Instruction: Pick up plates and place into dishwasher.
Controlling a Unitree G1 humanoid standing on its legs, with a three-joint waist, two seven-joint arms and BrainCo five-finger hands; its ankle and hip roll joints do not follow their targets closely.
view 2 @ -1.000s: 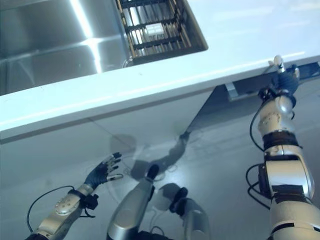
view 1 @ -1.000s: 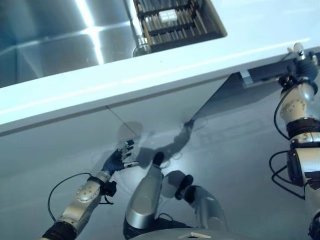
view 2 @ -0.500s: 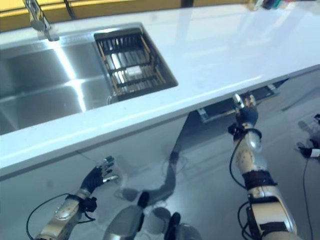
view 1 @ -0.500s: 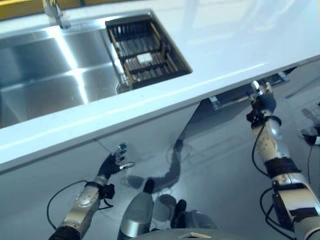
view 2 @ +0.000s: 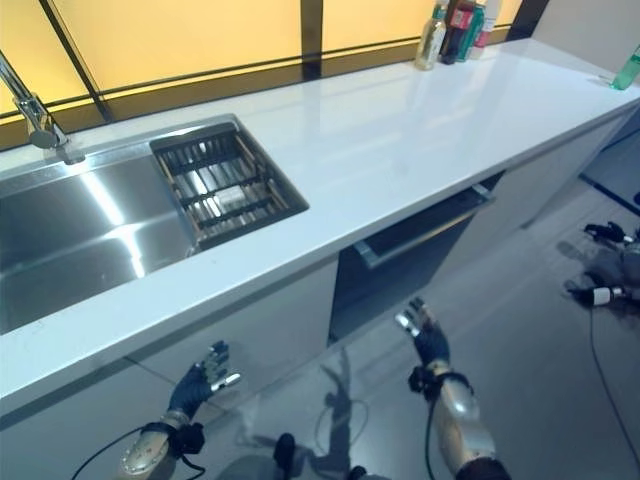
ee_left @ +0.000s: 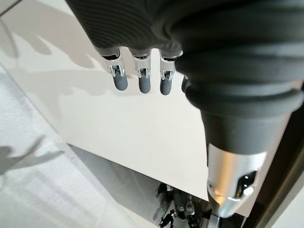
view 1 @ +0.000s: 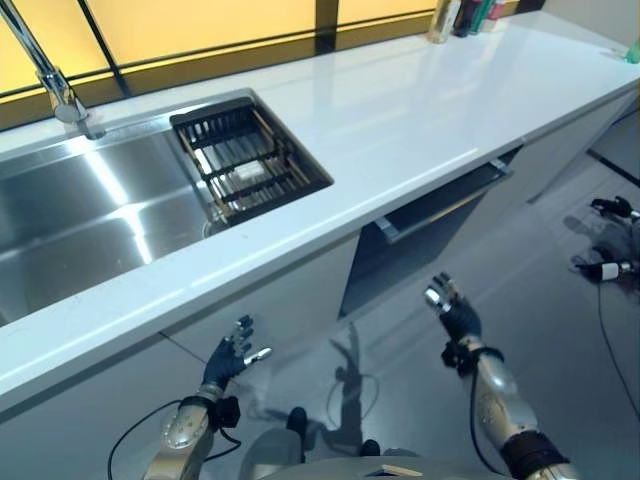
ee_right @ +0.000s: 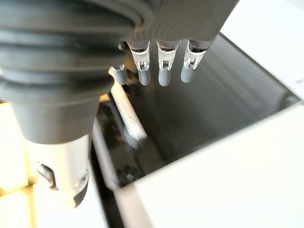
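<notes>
White worktop (view 1: 400,120) runs across, with a steel sink (view 1: 70,215) set in at the left and a faucet (view 1: 50,80) behind it. A black slatted drying rack (view 1: 245,160) sits in the sink's right end, holding a small white item (view 1: 247,172); can't tell what it is. No plates visible on the worktop. Bottles (view 2: 455,28) stand at the far back edge by the yellow window panels.

Dishwasher (view 1: 425,235) is under the worktop, right of the sink: dark front panel with a silver bar handle (view 1: 440,203) along the top, top edge standing slightly out from the worktop edge. White cabinet door (view 1: 270,300) is just beside it on the left.

Left hand (view 1: 232,352) is low in front of the white cabinet, fingers (ee_left: 140,80) straight and spread, thumb out, holding nothing, apart from the door. Right hand (view 1: 452,312) is raised below and in front of the dishwasher, fingers (ee_right: 163,71) extended and relaxed, empty, pointing toward the dark panel; near the handle but not touching it.

Some dark objects (view 1: 608,240) lie on the grey floor at far right.
</notes>
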